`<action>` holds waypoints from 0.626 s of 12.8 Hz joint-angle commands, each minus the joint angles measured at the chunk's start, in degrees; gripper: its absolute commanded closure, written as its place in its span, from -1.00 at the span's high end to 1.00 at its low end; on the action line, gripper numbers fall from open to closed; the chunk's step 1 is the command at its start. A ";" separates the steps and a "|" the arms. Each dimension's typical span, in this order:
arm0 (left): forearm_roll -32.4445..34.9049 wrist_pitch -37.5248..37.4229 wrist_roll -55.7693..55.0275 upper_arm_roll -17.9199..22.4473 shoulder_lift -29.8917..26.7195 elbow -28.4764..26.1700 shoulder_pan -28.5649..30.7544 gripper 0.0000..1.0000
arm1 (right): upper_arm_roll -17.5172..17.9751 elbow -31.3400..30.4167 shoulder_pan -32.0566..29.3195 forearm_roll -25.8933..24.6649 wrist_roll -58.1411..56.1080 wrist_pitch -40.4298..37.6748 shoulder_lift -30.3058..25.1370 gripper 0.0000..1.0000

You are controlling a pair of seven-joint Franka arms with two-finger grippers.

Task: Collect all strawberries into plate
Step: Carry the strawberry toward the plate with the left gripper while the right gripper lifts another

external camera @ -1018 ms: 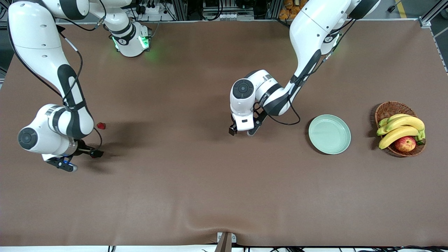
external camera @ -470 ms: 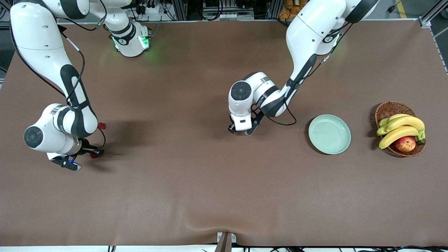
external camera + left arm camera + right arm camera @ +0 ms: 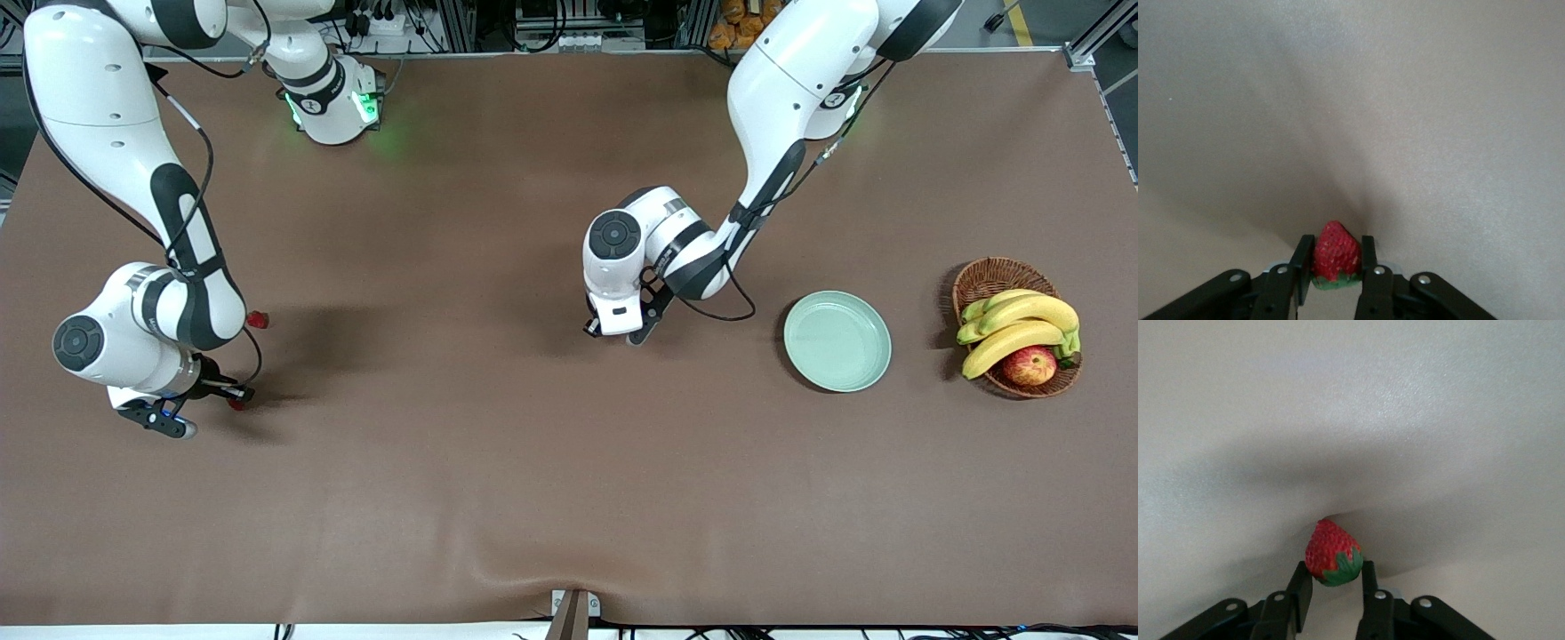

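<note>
My left gripper point(image 3: 1335, 245) is shut on a red strawberry point(image 3: 1335, 251) with a green top, low over the middle of the table; in the front view the left gripper point(image 3: 612, 334) hides that berry. My right gripper point(image 3: 1335, 571) is shut on a second strawberry point(image 3: 1331, 553), pinched at the fingertips, low at the right arm's end of the table, where the right gripper point(image 3: 229, 396) shows with a bit of red, its strawberry point(image 3: 236, 405). A third strawberry point(image 3: 258, 318) lies on the table beside the right arm's wrist. The mint-green plate point(image 3: 836, 342) has nothing on it.
A brown wicker basket point(image 3: 987, 277) with bananas point(image 3: 1018, 324) and a red-yellow apple point(image 3: 1029, 365) stands beside the plate, at the left arm's end of the table. The brown tablecloth point(image 3: 533, 462) has a wrinkle near the front edge.
Both grippers have shut on their strawberries. The left hand drew slightly away from the front camera, then eased back; the right hand shifted a little beside the loose berry.
</note>
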 commanded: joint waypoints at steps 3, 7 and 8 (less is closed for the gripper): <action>2.60 -4.37 1.29 0.33 -5.55 1.08 3.42 -1.00 | 0.50 -0.34 -1.23 0.55 -2.94 -0.06 -1.75 -0.73; 1.73 -13.24 10.95 -0.02 -13.29 1.00 8.17 -1.00 | 0.50 -0.34 -0.45 0.55 -4.78 -0.68 -4.30 -0.74; 1.21 -14.83 13.76 -0.11 -14.79 0.91 9.75 -1.00 | 0.59 -0.34 0.43 0.55 -6.79 -0.77 -4.91 -0.74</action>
